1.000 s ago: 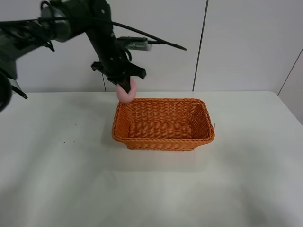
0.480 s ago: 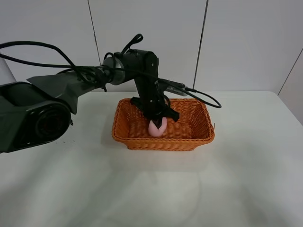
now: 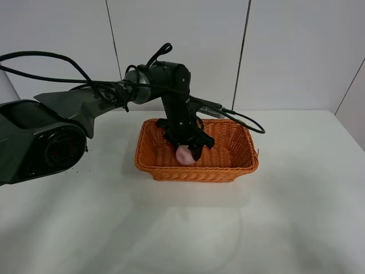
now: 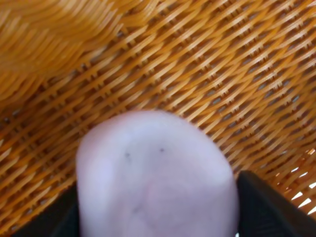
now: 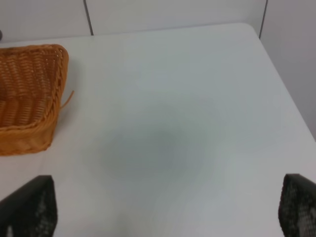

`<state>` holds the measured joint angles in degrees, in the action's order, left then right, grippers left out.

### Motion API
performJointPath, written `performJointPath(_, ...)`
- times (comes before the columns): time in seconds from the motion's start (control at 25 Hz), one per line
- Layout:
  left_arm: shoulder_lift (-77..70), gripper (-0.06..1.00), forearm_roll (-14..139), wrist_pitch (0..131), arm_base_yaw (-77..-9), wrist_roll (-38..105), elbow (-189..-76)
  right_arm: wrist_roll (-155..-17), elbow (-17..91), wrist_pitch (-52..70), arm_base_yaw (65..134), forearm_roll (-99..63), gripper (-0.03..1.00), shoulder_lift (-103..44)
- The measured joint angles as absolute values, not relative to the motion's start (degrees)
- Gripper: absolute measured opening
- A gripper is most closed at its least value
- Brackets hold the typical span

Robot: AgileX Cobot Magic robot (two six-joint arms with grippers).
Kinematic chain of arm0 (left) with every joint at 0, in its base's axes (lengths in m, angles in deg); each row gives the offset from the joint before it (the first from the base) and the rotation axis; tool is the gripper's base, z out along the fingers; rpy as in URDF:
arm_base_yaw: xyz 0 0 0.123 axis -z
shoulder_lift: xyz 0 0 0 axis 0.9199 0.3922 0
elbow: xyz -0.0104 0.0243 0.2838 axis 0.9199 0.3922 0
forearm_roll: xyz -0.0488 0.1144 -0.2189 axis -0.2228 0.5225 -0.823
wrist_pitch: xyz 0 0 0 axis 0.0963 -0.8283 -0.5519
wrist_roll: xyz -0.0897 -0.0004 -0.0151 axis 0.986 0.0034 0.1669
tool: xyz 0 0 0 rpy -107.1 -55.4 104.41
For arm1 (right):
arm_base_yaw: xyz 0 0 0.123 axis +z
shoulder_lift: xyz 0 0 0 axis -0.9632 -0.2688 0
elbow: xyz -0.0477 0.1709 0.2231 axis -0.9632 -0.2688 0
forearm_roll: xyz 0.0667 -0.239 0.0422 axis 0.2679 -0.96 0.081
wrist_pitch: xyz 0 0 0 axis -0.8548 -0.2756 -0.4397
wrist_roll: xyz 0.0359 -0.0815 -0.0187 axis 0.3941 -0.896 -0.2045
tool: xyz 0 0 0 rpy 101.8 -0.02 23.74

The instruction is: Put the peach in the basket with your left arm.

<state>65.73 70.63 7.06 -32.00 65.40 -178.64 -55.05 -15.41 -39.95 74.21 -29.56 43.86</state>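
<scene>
The orange wicker basket (image 3: 197,170) stands in the middle of the white table. My left arm reaches down into it from the left. My left gripper (image 3: 185,152) is shut on the pale pink peach (image 3: 183,155) and holds it low inside the basket, near the floor. In the left wrist view the peach (image 4: 153,182) fills the lower middle between the dark fingers (image 4: 269,210), with the basket weave (image 4: 222,74) close behind it. My right gripper (image 5: 163,212) is open and empty over bare table, to the right of the basket's corner (image 5: 29,98).
The white table (image 3: 296,217) spreads around the basket. A black cable (image 3: 245,124) trails from the left arm over the basket's far rim. A white panelled wall stands behind the table.
My left gripper carried the peach from above the basket's far left rim down into the basket. In the last half second it barely shifted.
</scene>
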Motion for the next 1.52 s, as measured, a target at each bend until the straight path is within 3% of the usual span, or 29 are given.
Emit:
performJointPath(0.64,52.8,0.72,70.7,2.2,-37.9,63.7,-180.9,-55.1,-15.4,-40.0,74.2,-29.6,0.69,43.9)
performJointPath(1.2,54.2,0.72,74.0,2.2,-61.4,63.9,-178.5,-55.1,-15.4,-40.0,74.2,-29.6,0.69,43.9)
performJointPath(1.52,52.3,0.72,74.1,2.2,-64.7,64.5,-175.2,-55.1,-15.4,-40.0,74.2,-29.6,0.69,43.9)
